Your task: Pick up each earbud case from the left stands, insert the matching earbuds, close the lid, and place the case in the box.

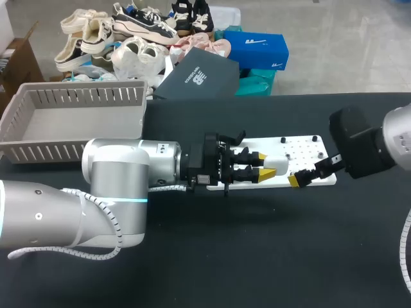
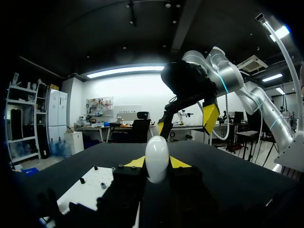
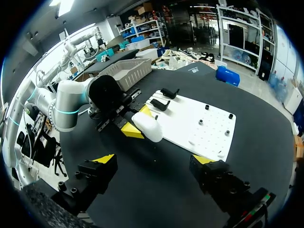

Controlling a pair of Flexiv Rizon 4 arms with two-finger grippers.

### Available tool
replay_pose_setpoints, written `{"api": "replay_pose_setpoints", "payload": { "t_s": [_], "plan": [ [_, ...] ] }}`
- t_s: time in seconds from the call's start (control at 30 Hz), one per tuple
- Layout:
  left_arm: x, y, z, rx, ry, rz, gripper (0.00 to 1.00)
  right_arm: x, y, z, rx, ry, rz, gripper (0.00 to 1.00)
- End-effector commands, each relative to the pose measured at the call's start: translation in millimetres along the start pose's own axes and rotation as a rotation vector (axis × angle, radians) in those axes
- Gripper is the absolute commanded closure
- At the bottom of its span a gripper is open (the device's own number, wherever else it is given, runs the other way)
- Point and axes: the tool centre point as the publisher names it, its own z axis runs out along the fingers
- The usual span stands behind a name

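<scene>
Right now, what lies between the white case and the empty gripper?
Only bare black table and white board edge, shown in the right wrist view.

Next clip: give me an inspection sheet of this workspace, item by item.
surface: black table, white perforated plate on it with two black stands.
job's things: white oval earbud case in the left gripper, at the plate's edge; grey slotted plastic box at the table's far left, nothing seen in it.
clutter: nothing seen.
grippers: left gripper shut on the case; right gripper open, close ahead of the case.
cables: white ribbed hose along the left arm.
surroundings: nothing seen reaching over the table.
</scene>
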Motion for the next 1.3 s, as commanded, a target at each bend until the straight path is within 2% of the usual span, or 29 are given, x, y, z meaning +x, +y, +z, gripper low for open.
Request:
{"api": "replay_pose_setpoints", "payload": {
  "t_s": [0.03,0.7,1.3],
  "plan": [
    [1.1,1.7,-0.1,0.006,-0.002,0.000,1.00,1.0,4.8,2.1,0.125,0.000,-0.001,0.00],
    [1.1,1.7,-0.1,0.006,-0.002,0.000,1.00,-8.9,7.3,14.4,0.120,0.006,-0.014,0.00],
    [1.1,1.7,-0.1,0.006,-0.002,0.000,1.00,-14.7,-8.0,31.2,0.155,0.026,0.029,0.00]
  ]
}}
